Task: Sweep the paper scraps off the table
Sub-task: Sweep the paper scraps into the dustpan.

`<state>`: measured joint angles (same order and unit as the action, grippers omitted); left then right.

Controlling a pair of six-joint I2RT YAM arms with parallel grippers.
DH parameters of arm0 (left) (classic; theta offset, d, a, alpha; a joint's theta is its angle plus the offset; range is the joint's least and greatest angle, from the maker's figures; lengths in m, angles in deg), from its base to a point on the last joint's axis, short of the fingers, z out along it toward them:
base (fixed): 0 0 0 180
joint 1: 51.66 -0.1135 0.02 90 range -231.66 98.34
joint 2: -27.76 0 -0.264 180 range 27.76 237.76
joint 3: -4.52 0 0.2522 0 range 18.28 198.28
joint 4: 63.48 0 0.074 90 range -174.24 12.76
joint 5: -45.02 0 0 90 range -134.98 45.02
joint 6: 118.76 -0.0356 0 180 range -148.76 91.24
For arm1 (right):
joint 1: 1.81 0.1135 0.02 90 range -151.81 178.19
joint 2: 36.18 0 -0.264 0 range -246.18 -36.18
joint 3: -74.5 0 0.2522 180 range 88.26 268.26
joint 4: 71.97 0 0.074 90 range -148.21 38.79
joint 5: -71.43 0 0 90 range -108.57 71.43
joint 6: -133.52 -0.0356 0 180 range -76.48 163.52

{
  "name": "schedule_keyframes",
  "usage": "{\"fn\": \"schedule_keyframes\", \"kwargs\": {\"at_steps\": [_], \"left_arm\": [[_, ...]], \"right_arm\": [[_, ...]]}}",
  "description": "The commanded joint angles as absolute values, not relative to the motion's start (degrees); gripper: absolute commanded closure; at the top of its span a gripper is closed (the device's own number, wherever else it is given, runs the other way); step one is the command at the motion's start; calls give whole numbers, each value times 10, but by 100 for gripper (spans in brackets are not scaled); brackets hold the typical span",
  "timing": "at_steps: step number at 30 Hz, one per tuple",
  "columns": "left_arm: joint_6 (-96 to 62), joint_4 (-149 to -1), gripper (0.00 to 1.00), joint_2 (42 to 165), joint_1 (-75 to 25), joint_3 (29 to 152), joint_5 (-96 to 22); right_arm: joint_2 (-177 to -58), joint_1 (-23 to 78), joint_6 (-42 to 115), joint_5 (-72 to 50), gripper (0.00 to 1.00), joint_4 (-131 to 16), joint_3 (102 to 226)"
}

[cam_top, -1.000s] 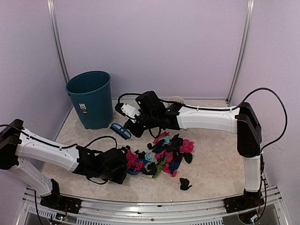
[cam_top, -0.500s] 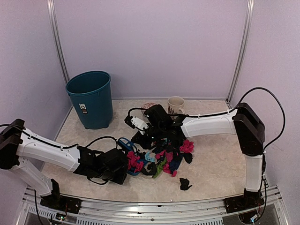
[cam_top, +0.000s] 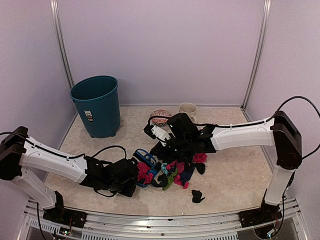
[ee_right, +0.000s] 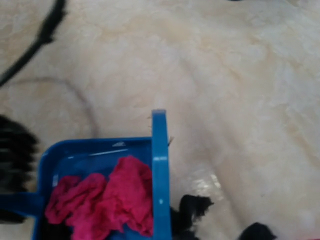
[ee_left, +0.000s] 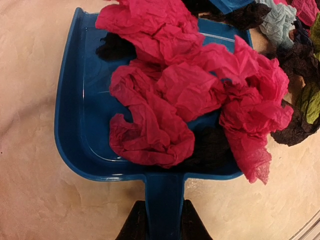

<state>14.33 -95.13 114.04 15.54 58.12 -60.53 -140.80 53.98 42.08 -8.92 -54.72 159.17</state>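
Note:
The paper scraps (cam_top: 181,166) lie in a heap of pink, black, green and blue wads on the beige table (cam_top: 235,170). One black wad (cam_top: 197,196) lies apart, nearer the front. My left gripper (cam_top: 129,179) is shut on the handle of the blue dustpan (ee_left: 80,125); its fingers (ee_left: 134,227) flank the handle in the left wrist view. Several pink scraps (ee_left: 170,95) and some black ones lie in the pan. My right gripper (cam_top: 159,149) is shut on the small blue brush (cam_top: 146,157), at the pan's far rim. The brush's back (ee_right: 160,175) shows in the right wrist view; the fingers are hidden there.
A teal bin (cam_top: 96,105) stands at the back left. A beige mug (cam_top: 188,109) and a red-and-white bowl (cam_top: 160,116) sit by the back wall. The silver frame edge (cam_top: 165,220) runs along the front.
My right gripper has carried the brush from the back left forward and to the right, down to the dustpan's rim at the heap. The left gripper and the dustpan have barely moved.

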Motion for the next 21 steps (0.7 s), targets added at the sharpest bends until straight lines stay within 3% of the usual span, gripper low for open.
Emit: {"fn": "schedule_keyframes", "kwargs": {"at_steps": [1,21], "left_arm": [[133,-962,100,1166,150,585,-595],[93,-906,100,1139,145,569,-646]], "right_arm": [[-1370,563,408,-97,100,-545,1582],[-1239,571,391,-309,100,-485,1561]]}}
